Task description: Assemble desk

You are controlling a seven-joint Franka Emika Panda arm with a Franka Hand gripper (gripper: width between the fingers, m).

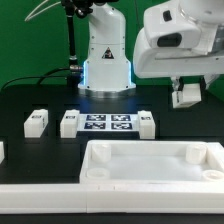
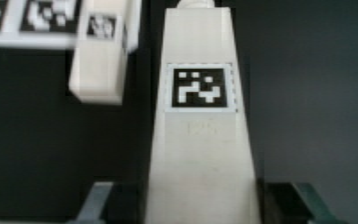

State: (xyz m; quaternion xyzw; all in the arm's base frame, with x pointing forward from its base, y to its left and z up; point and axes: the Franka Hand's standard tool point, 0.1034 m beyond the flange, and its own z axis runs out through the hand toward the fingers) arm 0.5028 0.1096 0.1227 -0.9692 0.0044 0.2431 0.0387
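your jaws are closed on a white leg (image 2: 197, 130), with a dark finger (image 2: 98, 203) at each side of it. the leg's tag (image 2: 199, 88) faces the wrist camera. in the exterior view the same leg (image 1: 187, 95) hangs clear of the counter (image 1: 20, 105) at that view's right, above the far right end of the tabletop. the tabletop (image 1: 110, 186) lies rim up at the front of the counter. behind it the marker board (image 1: 105, 124) lies flat. a second leg (image 1: 69, 123) sits just beside its end on the exterior view's left and a third leg (image 1: 145, 125) beside its other end. a fourth leg (image 1: 37, 121) lies further toward the exterior view's left.
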